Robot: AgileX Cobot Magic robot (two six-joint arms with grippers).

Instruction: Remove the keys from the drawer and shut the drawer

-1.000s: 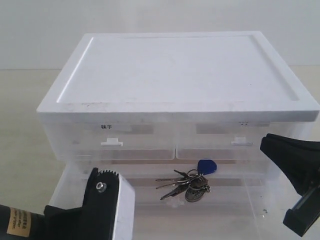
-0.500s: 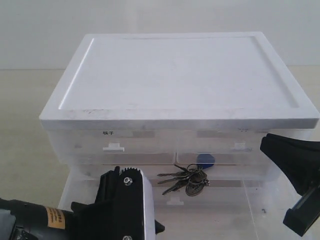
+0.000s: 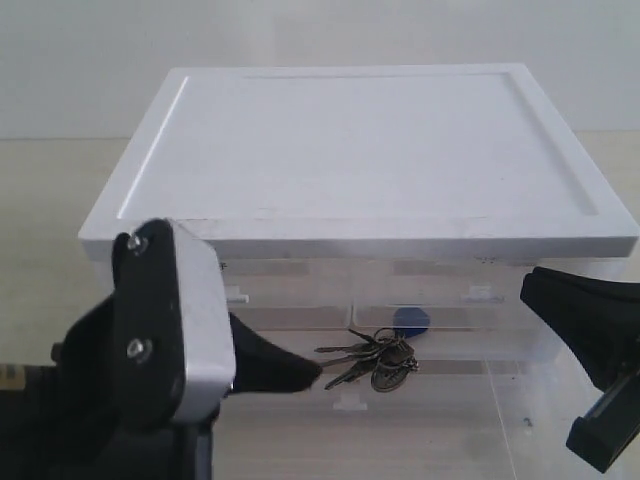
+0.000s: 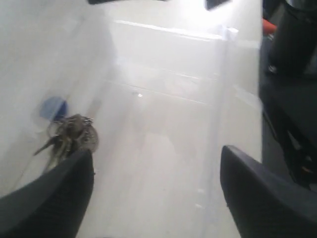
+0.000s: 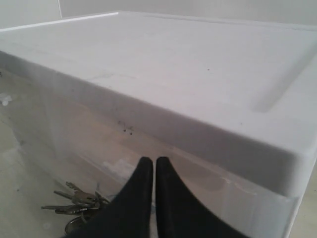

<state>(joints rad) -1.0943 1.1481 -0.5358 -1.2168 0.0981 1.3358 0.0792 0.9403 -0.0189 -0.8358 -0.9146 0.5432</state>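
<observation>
The keys (image 3: pixel 375 358), silvery with a round blue fob (image 3: pixel 411 320), lie in the pulled-out clear bottom drawer (image 3: pixel 450 425) of a white cabinet (image 3: pixel 360 140). My left gripper (image 4: pixel 157 152) hangs open over the drawer floor. One black finger (image 3: pixel 290 372) points at the keys from the left, a short gap away. In the left wrist view the keys (image 4: pixel 72 139) sit just beyond one finger (image 4: pixel 59 198). My right gripper (image 5: pixel 154 162) is shut and empty beside the cabinet's front right corner. The keys (image 5: pixel 74 201) show past it.
Two shut upper drawers with white handles (image 3: pixel 232 296) (image 3: pixel 483 294) sit above the open drawer. The cabinet's overhanging lid (image 5: pixel 198 89) is close above the right gripper. The right arm's black body (image 3: pixel 585 330) fills the right edge.
My left gripper has risen from the bottom edge and swung up and right toward the keys. The cabinet shifted slightly at first. The right arm has not moved.
</observation>
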